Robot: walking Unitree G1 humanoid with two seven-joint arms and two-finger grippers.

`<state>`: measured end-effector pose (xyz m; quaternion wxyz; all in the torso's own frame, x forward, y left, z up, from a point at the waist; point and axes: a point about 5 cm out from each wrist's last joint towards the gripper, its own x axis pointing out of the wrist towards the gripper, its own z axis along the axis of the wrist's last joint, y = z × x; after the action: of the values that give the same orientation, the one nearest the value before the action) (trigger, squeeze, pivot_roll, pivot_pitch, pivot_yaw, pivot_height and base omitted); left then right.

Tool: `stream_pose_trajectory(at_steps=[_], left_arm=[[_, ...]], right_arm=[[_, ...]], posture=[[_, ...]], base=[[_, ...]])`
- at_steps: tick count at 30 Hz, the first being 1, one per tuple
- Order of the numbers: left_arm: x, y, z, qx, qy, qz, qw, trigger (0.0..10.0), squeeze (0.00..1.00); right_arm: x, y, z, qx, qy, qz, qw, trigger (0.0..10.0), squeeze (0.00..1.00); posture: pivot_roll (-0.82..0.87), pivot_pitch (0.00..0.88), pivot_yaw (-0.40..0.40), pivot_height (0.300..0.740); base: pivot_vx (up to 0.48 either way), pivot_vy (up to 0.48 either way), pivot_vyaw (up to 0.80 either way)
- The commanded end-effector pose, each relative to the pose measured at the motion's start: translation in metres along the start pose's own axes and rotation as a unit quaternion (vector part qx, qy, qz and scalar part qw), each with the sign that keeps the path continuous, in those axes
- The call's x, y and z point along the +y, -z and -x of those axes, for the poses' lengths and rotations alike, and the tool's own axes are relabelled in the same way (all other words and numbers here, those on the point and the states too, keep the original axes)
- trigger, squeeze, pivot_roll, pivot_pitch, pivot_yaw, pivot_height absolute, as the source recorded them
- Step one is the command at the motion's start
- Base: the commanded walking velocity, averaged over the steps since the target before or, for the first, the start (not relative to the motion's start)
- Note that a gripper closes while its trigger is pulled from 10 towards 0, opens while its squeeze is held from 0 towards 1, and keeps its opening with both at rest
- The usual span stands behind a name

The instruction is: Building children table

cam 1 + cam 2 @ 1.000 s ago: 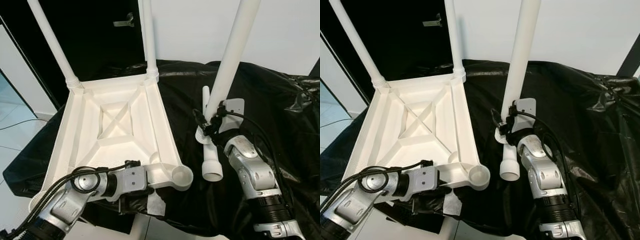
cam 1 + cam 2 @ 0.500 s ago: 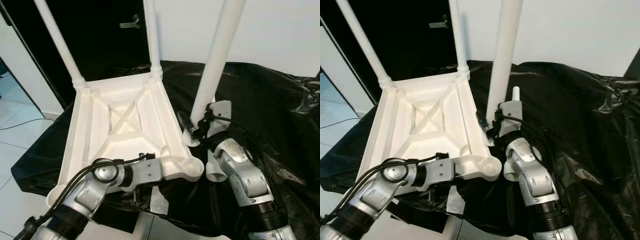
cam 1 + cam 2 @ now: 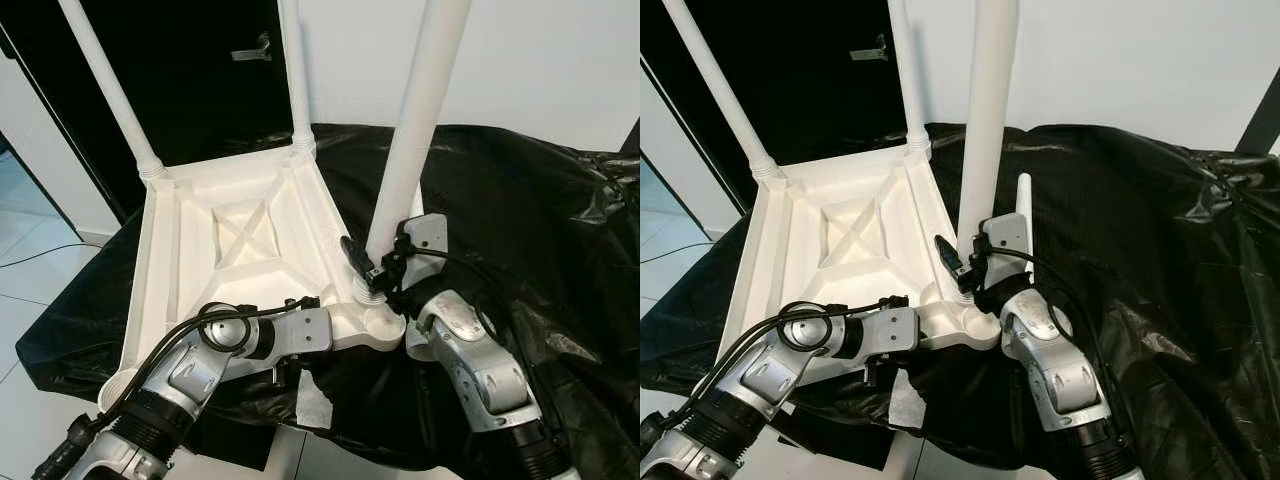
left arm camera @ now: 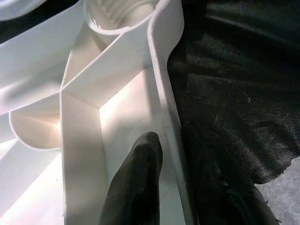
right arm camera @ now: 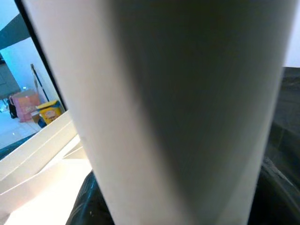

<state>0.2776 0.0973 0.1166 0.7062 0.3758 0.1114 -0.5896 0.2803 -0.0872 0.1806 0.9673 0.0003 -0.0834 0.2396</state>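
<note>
A white plastic tabletop (image 3: 175, 270) lies upside down on black cloth. Two white legs (image 3: 105, 85) (image 3: 295, 70) stand in its far corners. My right gripper (image 3: 385, 270) is shut on a third leg (image 3: 415, 120), held upright with its lower end at the near right corner socket (image 3: 378, 318). The right wrist view has that leg (image 5: 178, 108) close up. My left gripper (image 4: 176, 178) is shut on the tabletop's near rim beside that corner, one finger (image 4: 136, 183) inside the rim and the other outside. The threaded socket (image 4: 117, 14) lies just ahead of it.
Black cloth (image 3: 520, 220) covers the surface to the right. Another loose white leg (image 3: 1024, 200) lies on it behind my right arm. A white scrap (image 3: 312, 405) hangs at the near edge. A dark doorway (image 3: 200, 60) is behind, tiled floor (image 3: 30, 290) on the left.
My right gripper has carried the leg leftward from over the cloth to the tabletop's near right corner socket. The left gripper has kept its hold on the rim. The camera has shifted a little.
</note>
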Motion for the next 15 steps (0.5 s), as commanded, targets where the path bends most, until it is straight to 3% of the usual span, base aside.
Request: stream_pose_trajectory(at_steps=[1,6,10,15], left_arm=[[0.018,0.003,0.013,0.003,-0.127,0.007,0.992,10.0,0.00],[0.011,-0.008,0.027,-0.076,-0.105,0.063,0.990,10.0,0.00],[0.007,-0.011,0.033,-0.105,-0.094,0.085,0.986,10.0,0.00],[-0.003,-0.021,0.045,-0.165,-0.073,0.138,0.974,10.0,0.00]], right_arm=[[0.003,-0.002,0.001,-0.002,-0.001,-0.001,1.000,10.0,0.00],[0.003,-0.001,0.009,0.005,0.003,-0.001,1.000,10.0,0.00],[0.002,0.000,0.012,0.010,0.003,0.000,1.000,10.0,0.00],[0.002,0.004,0.018,0.023,0.003,-0.007,1.000,10.0,0.00]], posture=[[0.00,0.000,0.062,0.740],[0.01,0.000,0.057,0.740],[0.01,0.000,0.055,0.740],[0.02,0.000,0.046,0.740]], base=[[0.000,0.000,0.00],[0.000,0.000,0.00],[0.000,0.000,0.00],[0.000,0.000,0.00]])
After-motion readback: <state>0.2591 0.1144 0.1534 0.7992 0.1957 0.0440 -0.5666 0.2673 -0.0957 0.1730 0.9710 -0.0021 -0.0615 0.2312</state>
